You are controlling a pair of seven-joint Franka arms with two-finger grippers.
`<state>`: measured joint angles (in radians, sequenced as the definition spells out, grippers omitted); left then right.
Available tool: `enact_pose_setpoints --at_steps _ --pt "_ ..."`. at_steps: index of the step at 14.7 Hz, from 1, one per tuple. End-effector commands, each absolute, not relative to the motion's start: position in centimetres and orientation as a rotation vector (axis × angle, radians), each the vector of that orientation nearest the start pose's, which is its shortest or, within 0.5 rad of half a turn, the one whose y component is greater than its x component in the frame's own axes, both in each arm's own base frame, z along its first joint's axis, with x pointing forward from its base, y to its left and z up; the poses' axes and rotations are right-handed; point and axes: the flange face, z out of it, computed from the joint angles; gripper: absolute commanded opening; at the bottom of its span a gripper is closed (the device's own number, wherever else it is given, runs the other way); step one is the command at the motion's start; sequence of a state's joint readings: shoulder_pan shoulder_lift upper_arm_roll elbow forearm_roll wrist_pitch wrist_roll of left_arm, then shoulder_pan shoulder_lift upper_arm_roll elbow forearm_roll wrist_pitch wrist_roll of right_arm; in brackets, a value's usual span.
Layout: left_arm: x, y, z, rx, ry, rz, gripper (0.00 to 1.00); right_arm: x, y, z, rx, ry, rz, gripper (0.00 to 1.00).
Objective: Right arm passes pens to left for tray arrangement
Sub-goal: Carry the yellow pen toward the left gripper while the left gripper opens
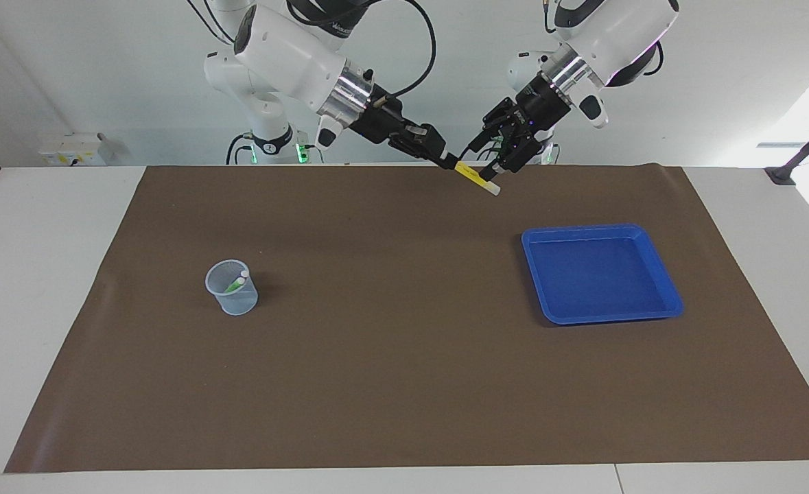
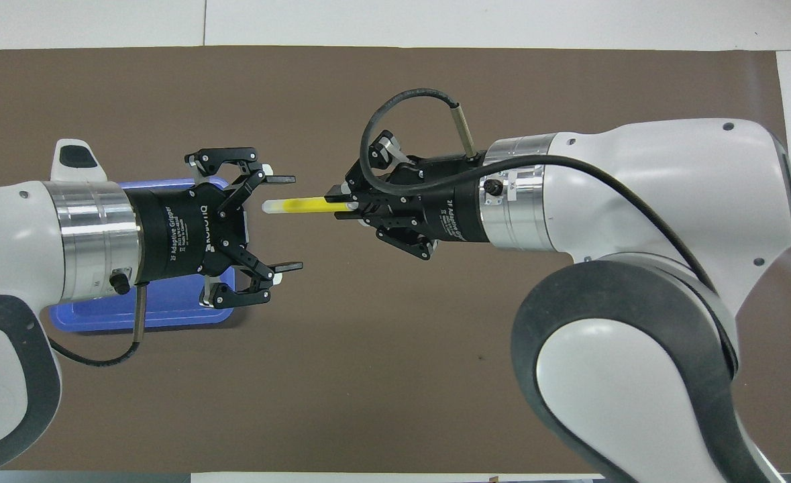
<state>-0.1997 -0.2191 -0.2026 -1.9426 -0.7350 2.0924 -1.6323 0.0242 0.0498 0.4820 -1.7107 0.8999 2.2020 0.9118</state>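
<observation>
A matt brown table cover (image 1: 404,384) is seen; the blue tray (image 1: 667,300) looks glossy plastic; the cup (image 1: 232,288) translucent plastic; the yellow pen (image 2: 304,205) smooth.

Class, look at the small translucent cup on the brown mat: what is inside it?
The cup holds a green pen leaning against its wall, and a second whitish tip shows beside it. That second pen's colour is hidden. In the overhead view the right arm covers the cup.
</observation>
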Motion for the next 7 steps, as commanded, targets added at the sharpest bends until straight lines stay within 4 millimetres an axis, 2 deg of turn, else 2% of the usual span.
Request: enact_pose_setpoints --at_steps 1,7 --pt "46.5 -24.6 62.3 1.761 1.706 -0.434 0.95 53.1 32.1 61.0 -2.053 0.868 0.279 0.00" --pt "47.1 -24.7 61.1 1.748 1.714 -0.389 0.95 53.0 32.1 60.8 -2.071 0.861 0.273 0.00"
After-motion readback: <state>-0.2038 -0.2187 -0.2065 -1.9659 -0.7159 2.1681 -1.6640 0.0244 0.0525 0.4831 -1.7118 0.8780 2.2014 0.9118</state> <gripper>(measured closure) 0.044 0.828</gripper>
